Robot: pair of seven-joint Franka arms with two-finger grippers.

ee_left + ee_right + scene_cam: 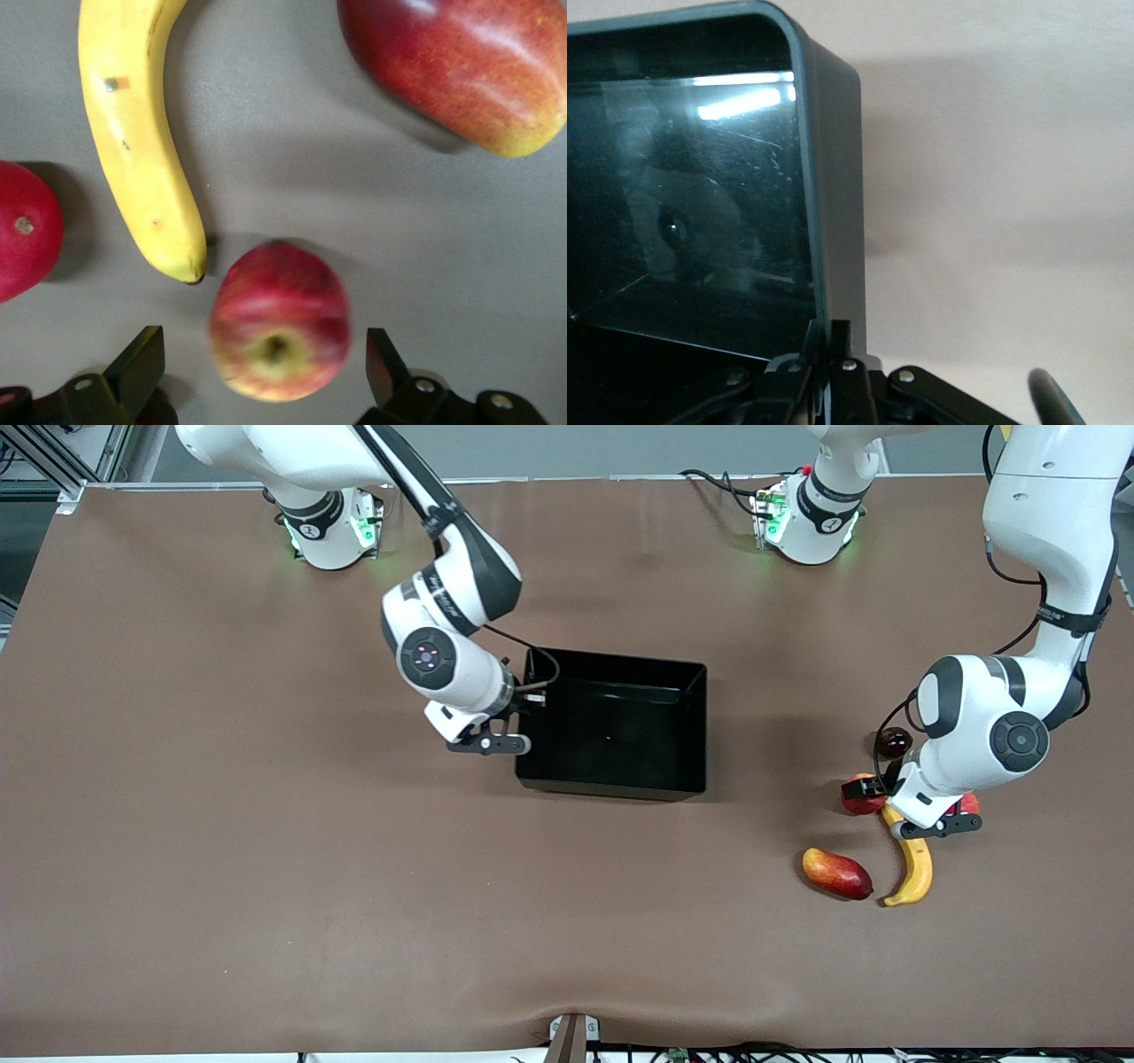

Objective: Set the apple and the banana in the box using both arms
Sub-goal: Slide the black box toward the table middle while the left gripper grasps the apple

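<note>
The apple, red with yellow patches, lies on the table toward the left arm's end. In the left wrist view the apple sits between the spread fingers. My left gripper is open around it; I cannot tell whether it touches. The yellow banana lies beside the apple, nearer the front camera. The black box stands mid-table, with nothing in it. My right gripper is shut on the box's end wall.
A red-and-yellow mango-like fruit lies beside the banana. A smooth red round fruit is partly under the left arm. A dark round fruit lies farther from the camera than the apple.
</note>
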